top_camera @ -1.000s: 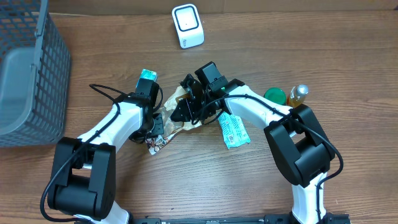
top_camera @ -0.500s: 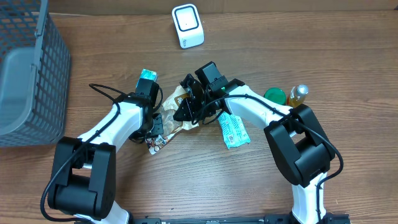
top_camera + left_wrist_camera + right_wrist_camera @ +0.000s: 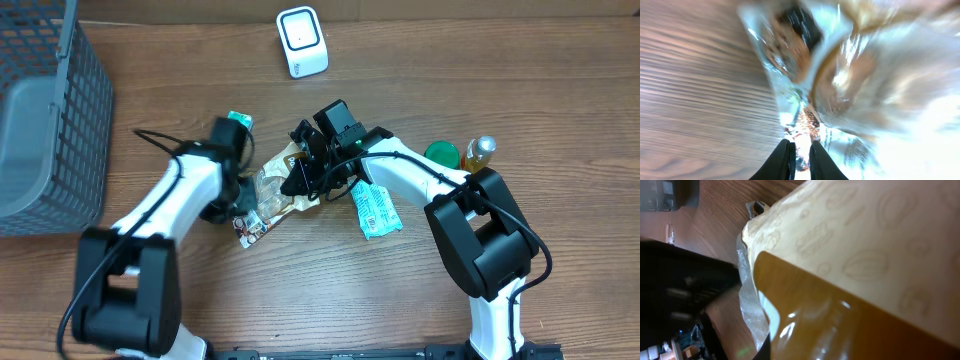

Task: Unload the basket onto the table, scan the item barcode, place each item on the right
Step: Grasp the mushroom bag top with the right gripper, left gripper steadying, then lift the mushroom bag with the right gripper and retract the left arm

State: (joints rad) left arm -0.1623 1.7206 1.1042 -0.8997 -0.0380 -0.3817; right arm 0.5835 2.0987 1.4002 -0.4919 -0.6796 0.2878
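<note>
Overhead, the left arm (image 3: 165,195) has swung outward and the right gripper (image 3: 303,178) has just clamped the bag (image 3: 272,188) mid-table, well short of the scanner (image 3: 302,42); left wrist, the left gripper (image 3: 800,152) hovers over its edge; right wrist, bag fills the view, likely ready to lift.

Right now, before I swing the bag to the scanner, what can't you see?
- Barcode on the snack bag: not found. The left wrist view is blurred, and the right wrist view is too close, showing only wrapper.
- Bag's underside: hidden overhead by the bag itself.
- Teal packet print: too small overhead.
</note>
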